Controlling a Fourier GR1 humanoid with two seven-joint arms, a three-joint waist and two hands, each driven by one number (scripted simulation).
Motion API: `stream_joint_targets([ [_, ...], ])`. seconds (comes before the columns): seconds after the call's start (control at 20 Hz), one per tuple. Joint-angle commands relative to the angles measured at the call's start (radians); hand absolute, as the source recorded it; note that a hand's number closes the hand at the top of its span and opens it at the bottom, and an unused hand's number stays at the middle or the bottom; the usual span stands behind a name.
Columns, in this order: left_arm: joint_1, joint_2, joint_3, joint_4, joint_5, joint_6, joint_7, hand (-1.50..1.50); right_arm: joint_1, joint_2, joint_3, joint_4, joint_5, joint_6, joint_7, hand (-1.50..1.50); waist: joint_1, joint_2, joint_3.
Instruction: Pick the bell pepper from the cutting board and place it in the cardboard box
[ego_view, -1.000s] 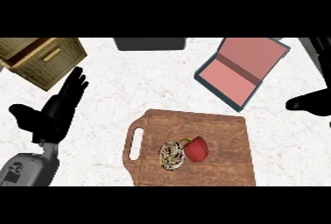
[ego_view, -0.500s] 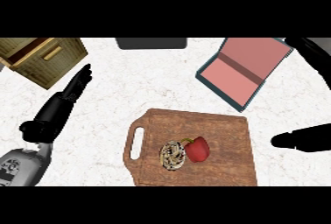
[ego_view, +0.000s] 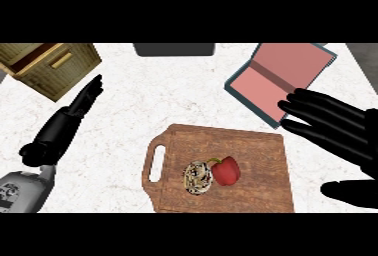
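Note:
A red bell pepper (ego_view: 226, 170) lies on the wooden cutting board (ego_view: 251, 145), right of a speckled round item (ego_view: 197, 176). The wooden drawer unit stands at the top left. My right hand (ego_view: 336, 127) hovers open to the right of the board, fingers spread and pointing up-left, about a hand's width from the pepper; its thumb shows lower right. My left hand (ego_view: 66, 120) rests open at the left, straight fingers pointing toward the drawer unit, holding nothing.
An open book with pink pages (ego_view: 284, 80) lies at the top right, partly under my right hand's fingertips. A dark rectangular object (ego_view: 174, 49) sits at the top centre. White marble counter (ego_view: 162, 105) spreads between drawer unit and board.
My right hand has come in from the right edge and now spreads to the right of the board. My left hand has turned edge-on and shifted slightly. The pepper has not moved.

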Motion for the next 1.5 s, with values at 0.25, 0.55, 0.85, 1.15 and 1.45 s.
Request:
stream_joint_targets([
  [0.25,0.006,-0.013,0.008,0.013,-0.014,-0.022,-0.011,0.00,-0.009,-0.039,0.268,-0.304,0.289,0.197,0.395,-1.50,0.003,0.001,-0.001],
  [0.55,0.009,0.002,0.035,-0.024,-0.010,-0.058,-0.001,0.00,-0.086,0.117,0.432,-0.375,0.367,0.384,0.715,-1.50,0.014,0.000,-0.001],
  [0.85,-0.033,-0.067,0.024,0.073,-0.066,-0.057,-0.031,0.00,-0.110,0.329,0.605,-0.311,0.459,0.467,0.905,-1.50,0.007,0.003,0.000],
  [1.15,0.031,-0.091,0.031,-0.066,-0.093,-0.053,0.048,0.00,-0.076,0.386,0.653,-0.174,0.598,0.436,0.849,-1.50,0.016,0.003,0.002],
  [1.45,0.020,-0.097,0.101,0.004,-0.102,-0.107,-0.012,0.00,-0.077,0.479,0.673,-0.098,0.727,0.428,0.823,-1.50,0.014,0.004,0.002],
])
